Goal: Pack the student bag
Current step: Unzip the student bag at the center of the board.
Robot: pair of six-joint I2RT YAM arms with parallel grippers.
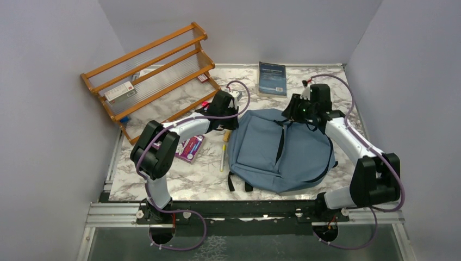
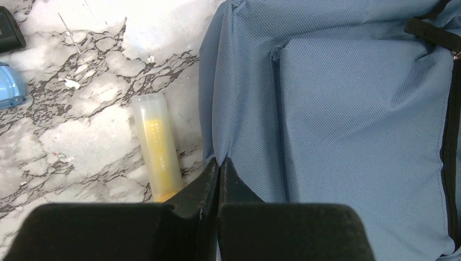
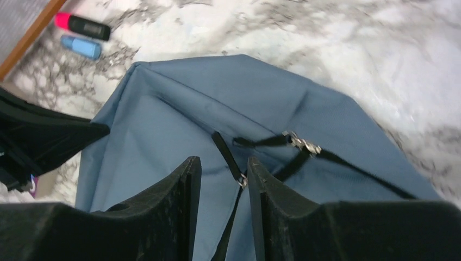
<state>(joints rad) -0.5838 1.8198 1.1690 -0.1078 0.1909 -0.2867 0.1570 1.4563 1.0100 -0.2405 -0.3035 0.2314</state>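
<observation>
A marbled worktop (image 1: 179,179) carries the student bag (image 1: 282,155), a dusty-blue backpack lying flat in the middle-right, between the two arms, with its black zip and straps uppermost. A stepped wooden rack (image 1: 152,70) stands tilted at the far left corner. The left arm (image 1: 163,147) reaches in to the bag's left edge, and the right arm (image 1: 353,136) to its far end.

The left gripper (image 2: 218,163) has its jaws pressed together, their tips right at the seam on the bag's edge; whether fabric is pinched between them cannot be told. The right gripper (image 3: 224,168) hangs over the bag's top with its jaws part-open, a narrow gap between them, and a black zip pull (image 3: 228,155) runs into that gap.

A dark blue-grey book (image 1: 272,79) lies beyond the bag at the far edge. A pink packet (image 1: 190,148) lies under the left arm. A translucent yellow tube (image 2: 157,144) lies just beside the bag's left edge, and a pink highlighter (image 3: 81,24) lies near the rack.
</observation>
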